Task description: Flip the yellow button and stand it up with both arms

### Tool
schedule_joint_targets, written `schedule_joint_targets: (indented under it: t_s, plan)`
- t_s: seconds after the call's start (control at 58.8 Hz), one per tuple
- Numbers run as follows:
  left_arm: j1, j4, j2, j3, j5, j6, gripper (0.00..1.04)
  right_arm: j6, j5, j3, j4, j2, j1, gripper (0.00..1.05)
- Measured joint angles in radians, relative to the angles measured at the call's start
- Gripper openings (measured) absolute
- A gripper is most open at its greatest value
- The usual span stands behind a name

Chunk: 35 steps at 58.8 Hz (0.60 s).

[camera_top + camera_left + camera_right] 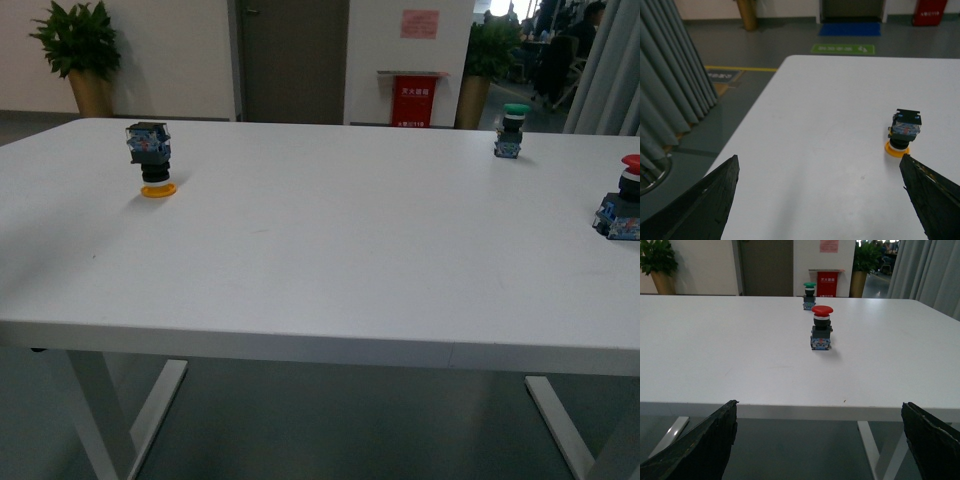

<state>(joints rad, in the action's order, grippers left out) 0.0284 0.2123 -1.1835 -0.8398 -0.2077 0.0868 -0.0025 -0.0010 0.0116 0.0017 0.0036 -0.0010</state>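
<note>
Yellow button rests inverted, cap down and base up, at 10 o'clock on the white table. Left fingers spread wide, empty, well apart from it; right fingers likewise spread and empty.

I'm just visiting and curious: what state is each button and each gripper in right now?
yellow button: upside down, cap on the table, base up.
green button: upright, cap up.
red button: upright, cap up.
left gripper: open, empty.
right gripper: open, empty.
</note>
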Motion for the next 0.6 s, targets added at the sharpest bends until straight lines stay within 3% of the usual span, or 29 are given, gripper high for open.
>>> schedule_joint_targets:
  t_s: [0.374, 0.595]
  plan:
    - [-0.132, -0.281, -0.546, -0.625, 0.089, -0.034, 0.99, 0.0, 0.0, 0.0, 0.0, 0.0, 0.0, 0.98]
    - [-0.142, -0.373, -0.73, -0.796, 0.056, -0.108, 0.99, 0.0, 0.0, 0.0, 0.0, 0.0, 0.0, 0.98]
